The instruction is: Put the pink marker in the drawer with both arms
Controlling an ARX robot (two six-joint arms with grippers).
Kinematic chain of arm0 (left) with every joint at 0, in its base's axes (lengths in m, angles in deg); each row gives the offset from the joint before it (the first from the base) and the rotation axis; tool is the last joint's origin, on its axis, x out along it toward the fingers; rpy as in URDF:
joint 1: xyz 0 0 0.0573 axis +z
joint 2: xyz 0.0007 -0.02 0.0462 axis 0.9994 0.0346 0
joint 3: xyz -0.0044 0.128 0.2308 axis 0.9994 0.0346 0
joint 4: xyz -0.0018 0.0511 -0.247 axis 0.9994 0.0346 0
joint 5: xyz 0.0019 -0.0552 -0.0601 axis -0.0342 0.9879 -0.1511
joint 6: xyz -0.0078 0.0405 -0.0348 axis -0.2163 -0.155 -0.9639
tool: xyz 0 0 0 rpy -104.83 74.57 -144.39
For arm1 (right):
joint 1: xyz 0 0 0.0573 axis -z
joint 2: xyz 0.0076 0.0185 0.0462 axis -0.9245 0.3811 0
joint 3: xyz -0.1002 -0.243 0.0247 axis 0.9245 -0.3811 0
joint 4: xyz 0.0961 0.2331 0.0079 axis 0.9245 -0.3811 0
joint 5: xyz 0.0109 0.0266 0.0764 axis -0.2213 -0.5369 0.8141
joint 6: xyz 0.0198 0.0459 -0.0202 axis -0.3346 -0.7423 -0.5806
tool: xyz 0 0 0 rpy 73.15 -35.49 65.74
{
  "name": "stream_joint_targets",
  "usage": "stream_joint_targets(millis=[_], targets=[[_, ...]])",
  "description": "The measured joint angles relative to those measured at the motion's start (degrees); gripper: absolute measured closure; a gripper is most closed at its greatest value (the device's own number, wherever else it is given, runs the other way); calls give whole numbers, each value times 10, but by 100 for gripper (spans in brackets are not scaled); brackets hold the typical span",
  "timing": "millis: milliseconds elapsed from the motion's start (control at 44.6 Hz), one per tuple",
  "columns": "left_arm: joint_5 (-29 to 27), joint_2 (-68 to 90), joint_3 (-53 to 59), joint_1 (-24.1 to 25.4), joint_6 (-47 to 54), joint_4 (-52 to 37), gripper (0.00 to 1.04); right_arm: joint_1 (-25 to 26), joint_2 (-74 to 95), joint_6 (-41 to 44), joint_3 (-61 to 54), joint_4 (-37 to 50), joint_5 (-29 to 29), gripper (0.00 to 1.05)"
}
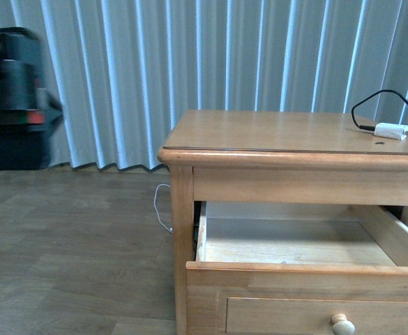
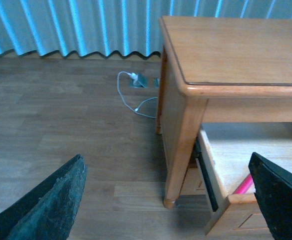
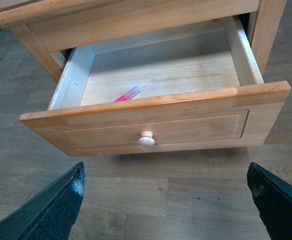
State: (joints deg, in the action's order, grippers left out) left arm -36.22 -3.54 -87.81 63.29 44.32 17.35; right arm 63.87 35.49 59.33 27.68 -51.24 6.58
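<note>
**My right pincer and left pincer: both wide, both empty. Hazards listed.**

1. Right pincer. Jaws spread wide, nothing between them. It hangs over the floor in front of the drawer, apart from the knob.
2. Left pincer. Jaws likewise wide and bare. It hangs off the left corner of the counter, near its front leg.
3. Pink marker. It lies flat on the drawer's pale bottom, close behind the front wall and nearer the left side wall. The front wall hides it from my front view.
4. Drawer. Pulled well out, open.

I judge the placing done. The risks lie in whatever I do next.

- Racking: if I push the front shut well away from the knob, the wide drawer may skew and jam.
- Rolling: a hard shove may send the round marker sliding or rolling toward the back.
- Snagging: an open finger may catch the drawer's rim or the knob as I pass.
- Striking: my left pincer sits near the counter's leg, so a careless swing may knock it.
- Cables: the white cable on the floor and the white plug on the counter are well apart from me, so the risk is low.
</note>
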Motion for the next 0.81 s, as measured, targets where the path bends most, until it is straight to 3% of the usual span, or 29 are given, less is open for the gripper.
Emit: stream_joint_targets(millis=[112,336,470,649,806], targets=[[-37,-98,47,10,-21,58,6,0,0,0,0,0,0,9],[-29,-116,55,15,-24,55,8,0,0,0,0,0,0,9],[47,-151,118,50,22,-39,29,0,0,0,0,0,0,9],[89,-200,179,98,40,-47,58,0,0,0,0,0,0,9],[131,-250,227,139,45,-47,90,0,0,0,0,0,0,9]])
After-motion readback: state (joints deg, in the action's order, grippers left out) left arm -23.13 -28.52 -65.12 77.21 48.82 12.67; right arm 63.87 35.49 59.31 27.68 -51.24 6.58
